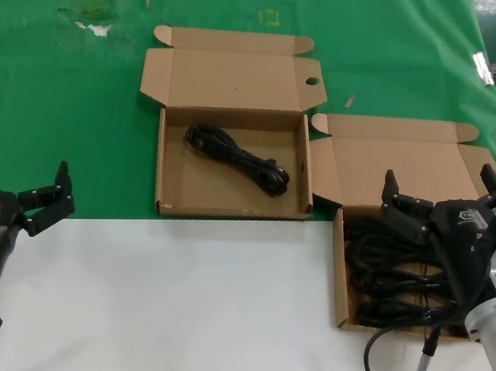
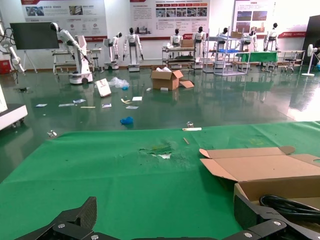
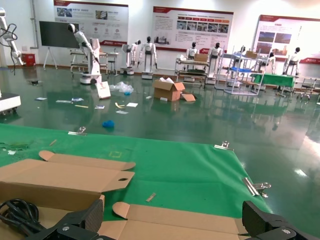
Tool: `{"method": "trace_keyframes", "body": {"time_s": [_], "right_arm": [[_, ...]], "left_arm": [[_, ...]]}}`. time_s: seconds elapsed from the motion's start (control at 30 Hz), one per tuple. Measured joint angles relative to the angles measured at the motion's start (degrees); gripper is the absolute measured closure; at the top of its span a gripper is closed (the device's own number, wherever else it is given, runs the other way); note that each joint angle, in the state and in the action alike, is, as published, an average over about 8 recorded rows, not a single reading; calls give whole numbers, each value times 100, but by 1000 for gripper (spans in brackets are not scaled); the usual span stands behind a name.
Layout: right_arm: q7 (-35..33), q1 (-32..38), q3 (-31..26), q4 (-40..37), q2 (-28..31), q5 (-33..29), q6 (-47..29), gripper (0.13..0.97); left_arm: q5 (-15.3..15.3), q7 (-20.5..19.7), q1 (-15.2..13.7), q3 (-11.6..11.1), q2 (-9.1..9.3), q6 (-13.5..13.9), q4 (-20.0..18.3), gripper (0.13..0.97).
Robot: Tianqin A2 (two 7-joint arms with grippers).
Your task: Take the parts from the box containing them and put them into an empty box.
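Two open brown boxes show in the head view. The far box (image 1: 164, 196) holds one coiled black cord (image 1: 238, 157), also seen as a cord (image 2: 290, 204) in the left wrist view and a cord (image 3: 15, 212) in the right wrist view. The near right box (image 1: 342, 277) holds several tangled black cords (image 1: 386, 273). My right gripper (image 1: 441, 183) hangs open just above those cords and this box's raised lid (image 3: 175, 222), holding nothing; a finger (image 3: 90, 216) shows at each side. My left gripper (image 1: 66, 189) waits open at the near left over the mat edge, a finger (image 2: 86, 212) on each side.
A green mat (image 1: 62, 84) covers the far half of the table, with a torn patch (image 1: 92, 20); white tabletop (image 1: 172, 302) lies nearer. Metal clips (image 1: 490, 68) hold the mat's right edge. A thin wire with a grey tip (image 1: 425, 358) dangles from my right arm.
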Motion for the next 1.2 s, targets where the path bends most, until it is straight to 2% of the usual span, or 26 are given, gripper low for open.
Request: {"method": "trace_keyframes", "body": {"time_s": [1.2], "right_arm": [[0,0,0,0,0,0,0,129]], "left_arm": [[0,0,0,0,0,0,0,132]]}}
